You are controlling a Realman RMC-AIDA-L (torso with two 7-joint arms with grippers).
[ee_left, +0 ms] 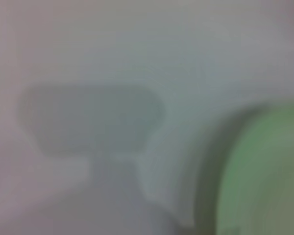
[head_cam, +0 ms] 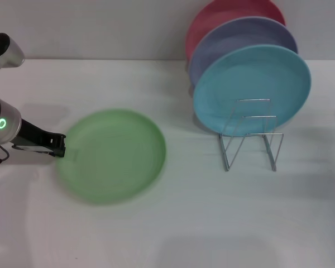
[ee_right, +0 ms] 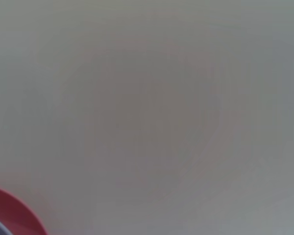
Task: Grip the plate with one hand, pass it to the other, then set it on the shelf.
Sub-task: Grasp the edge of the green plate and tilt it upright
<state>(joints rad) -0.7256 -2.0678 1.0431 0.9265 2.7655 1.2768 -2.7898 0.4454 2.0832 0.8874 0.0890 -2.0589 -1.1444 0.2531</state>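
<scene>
The light-green plate [head_cam: 113, 155] lies low over the white table, left of centre in the head view. My left gripper [head_cam: 60, 145], on the arm with the green light, is at the plate's left rim and closing on it. The left wrist view shows the plate's edge [ee_left: 264, 176] with a wide dark shadow beside it, so the rim seems raised a little. The wire shelf [head_cam: 251, 137] stands to the right, well apart from the plate. My right gripper is out of view; its wrist view shows the wall and a red plate's edge.
A sky-blue plate [head_cam: 251, 89], a lavender plate [head_cam: 240, 39] and a red plate [head_cam: 223, 17] stand leaning one behind another in the shelf's back part. The red plate's edge [ee_right: 10, 213] shows in the right wrist view. A wall runs behind the table.
</scene>
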